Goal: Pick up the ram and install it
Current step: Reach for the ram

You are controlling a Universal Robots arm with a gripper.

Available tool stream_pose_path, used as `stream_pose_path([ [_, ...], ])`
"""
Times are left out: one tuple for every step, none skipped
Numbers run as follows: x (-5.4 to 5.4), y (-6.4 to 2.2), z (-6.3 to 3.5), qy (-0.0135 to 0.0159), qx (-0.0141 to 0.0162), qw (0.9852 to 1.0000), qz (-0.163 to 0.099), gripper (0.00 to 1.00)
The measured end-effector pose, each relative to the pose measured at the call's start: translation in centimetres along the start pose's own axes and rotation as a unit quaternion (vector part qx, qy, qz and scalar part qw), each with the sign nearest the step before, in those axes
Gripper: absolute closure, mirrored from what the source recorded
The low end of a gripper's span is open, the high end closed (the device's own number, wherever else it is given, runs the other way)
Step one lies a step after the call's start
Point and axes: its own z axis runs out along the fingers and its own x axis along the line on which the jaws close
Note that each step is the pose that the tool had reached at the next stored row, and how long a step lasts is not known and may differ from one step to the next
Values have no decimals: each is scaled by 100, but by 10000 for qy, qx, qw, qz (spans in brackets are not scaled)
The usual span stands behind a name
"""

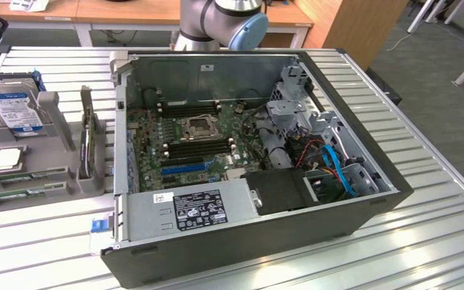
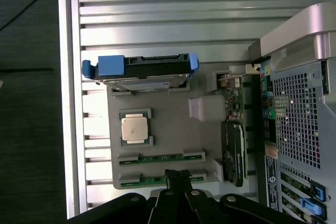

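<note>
A green ram stick stands on its long edge in a slot of a grey tray. A second ram stick stands on its long edge in the next slot, right beside the first, at the edge of the tray. Nothing is holding either one.

The fingers are black and pressed together, with nothing between them. In the wrist view they hang over the second ram stick. I cannot tell if they touch it.

A square silver chip sits in the tray just next to the first ram stick. Past the chip, a hard drive with blue ends stands on its edge. A dark card stands on its edge on the side of the tray nearest the computer case.

The case lies on its side with its cover off, just beside the tray. Inside it is a green board with long black slots. Tray and case both rest on a silver counter with long ridges. The tray is at the exterior view's left.
</note>
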Motion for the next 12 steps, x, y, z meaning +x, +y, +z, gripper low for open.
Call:
stream_pose_path([
  [-1,-5,1,-1,-1,10000,0,90],
  [-1,-11,-1,0,0,10000,0,90],
  [-2,-19,-2,1,1,10000,0,90],
  [-2,-28,-2,1,0,10000,0,90],
  [-3,-37,-3,1,1,10000,1,90],
  [-3,-45,-3,0,0,10000,1,90],
  [-4,-52,-3,0,0,10000,1,90],
  [-4,-56,-4,1,1,10000,0,90],
  [-4,-56,-3,1,1,10000,1,90],
  [-4,-56,-3,0,0,10000,1,90],
  [-4,-56,-4,1,0,10000,1,90],
  [-4,-56,-4,1,0,10000,1,90],
])
